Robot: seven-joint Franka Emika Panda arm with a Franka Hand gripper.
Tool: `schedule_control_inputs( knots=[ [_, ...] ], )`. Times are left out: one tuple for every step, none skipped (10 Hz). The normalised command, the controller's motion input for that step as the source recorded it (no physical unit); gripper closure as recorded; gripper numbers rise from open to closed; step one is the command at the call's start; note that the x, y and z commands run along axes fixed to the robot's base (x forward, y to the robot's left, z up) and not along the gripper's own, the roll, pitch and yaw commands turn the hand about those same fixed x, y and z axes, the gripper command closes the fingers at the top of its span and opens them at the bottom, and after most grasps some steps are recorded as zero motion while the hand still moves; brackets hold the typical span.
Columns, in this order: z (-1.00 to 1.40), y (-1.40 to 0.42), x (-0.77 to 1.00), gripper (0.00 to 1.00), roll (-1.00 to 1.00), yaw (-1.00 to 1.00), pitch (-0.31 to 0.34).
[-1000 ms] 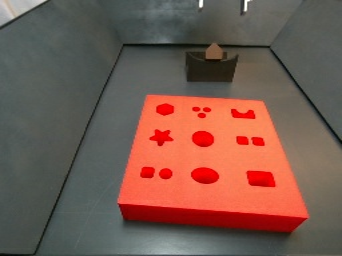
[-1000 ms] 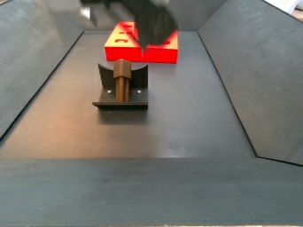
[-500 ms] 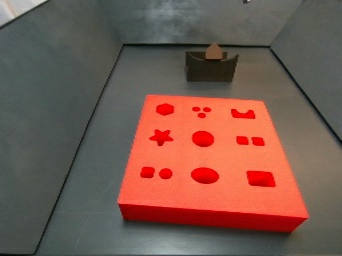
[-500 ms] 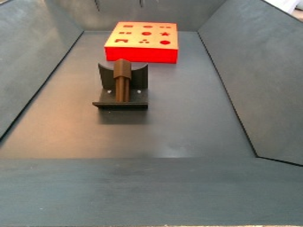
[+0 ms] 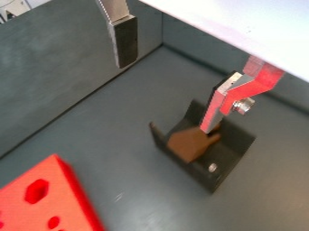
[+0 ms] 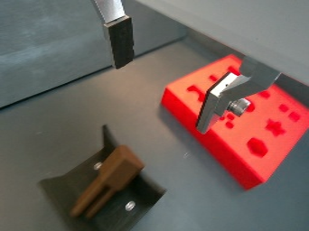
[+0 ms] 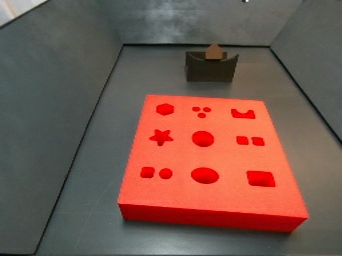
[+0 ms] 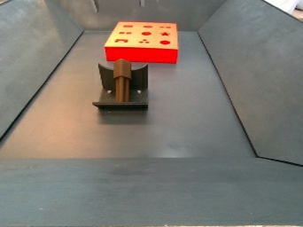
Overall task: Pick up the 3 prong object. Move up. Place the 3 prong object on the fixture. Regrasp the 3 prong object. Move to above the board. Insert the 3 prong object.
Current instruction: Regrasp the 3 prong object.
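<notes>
1. Three-pronged brown piece, the 3 prong object (image 8: pixel 120 82), lies in the notch of the fixture (image 8: pixel 120 99), well apart from the board (image 8: pixel 143 42).
2. Its long axis runs along the fixture's channel; in a side view (image 7: pixel 214 50) one end peaks above the block. Which end carries the prongs I cannot tell.
3. In both wrist views the gripper (image 5: pixel 182 56) hangs above the fixture, its fingers (image 6: pixel 118 36) spread wide, holding nothing.
4. Risk, as I judge it: the regrasp could close off-centre or skewed to the piece's axis, tilting it in the notch, so the prongs later miss the board's three small dots (image 7: pixel 202 110).
</notes>
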Motion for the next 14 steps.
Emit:
schedule_control_inputs(
  knots=[
    [-0.01, -0.02, -0.02, 0.0, 1.0, 0.02, -0.013],
    [-0.01, -0.02, -0.02, 0.0, 1.0, 0.03, -0.016],
    [0.0, -0.02, -0.01, 0.0, 1.0, 0.03, -0.015],
    [0.01, -0.02, -0.01, 0.0, 1.0, 0.03, -0.011],
    [0.01, -0.02, 0.0, 0.0, 1.0, 0.03, -0.005],
    [0.0, -0.02, 0.01, 0.0, 1.0, 0.03, -0.001],
    [-0.01, -0.02, 0.03, 0.0, 1.0, 0.03, 0.007],
    [-0.02, -0.03, 0.05, 0.0, 1.0, 0.04, 0.019],
    [-0.01, -0.03, 0.06, 0.0, 1.0, 0.04, 0.03],
    [-0.01, -0.03, 0.07, 0.0, 1.0, 0.04, 0.044],
    [-0.02, -0.03, 0.08, 0.0, 1.0, 0.05, 0.069],
    [-0.02, -0.04, 0.09, 0.0, 1.0, 0.06, 0.092],
    [-0.02, -0.04, 0.1, 0.0, 1.0, 0.07, 0.11],
    [-0.02, -0.04, 0.11, 0.0, 1.0, 0.1, 0.147]
  ],
)
